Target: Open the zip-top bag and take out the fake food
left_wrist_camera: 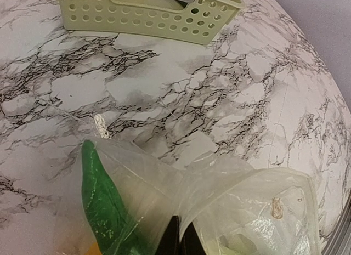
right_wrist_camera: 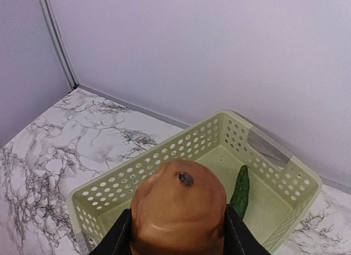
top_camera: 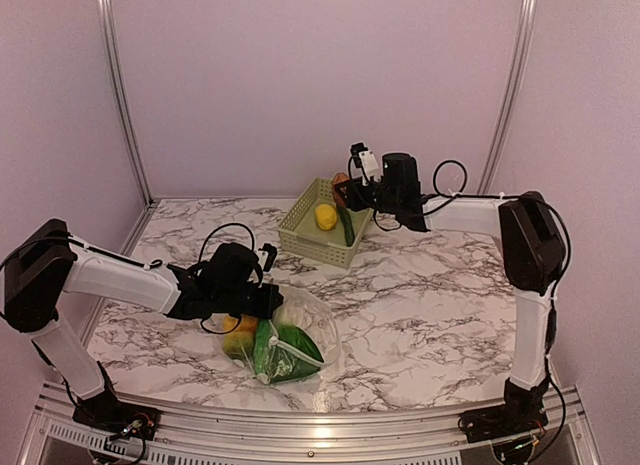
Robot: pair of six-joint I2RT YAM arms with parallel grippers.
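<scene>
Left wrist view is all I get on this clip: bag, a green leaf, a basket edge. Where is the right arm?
Observer: The right gripper is above the basket, shut on a brown piece.
Operator: Anything in the basket already?
Observer: A yellow lemon and a long green pod lie inside.
Operator: What remains in the bag?
Observer: The top view shows an orange-yellow mango beside green leaves in the zip-top bag.

Soft, even lilac light, faint shadows; sheen on the zip-top bag [left_wrist_camera: 241, 189]; left wrist view bows at edges.
</scene>
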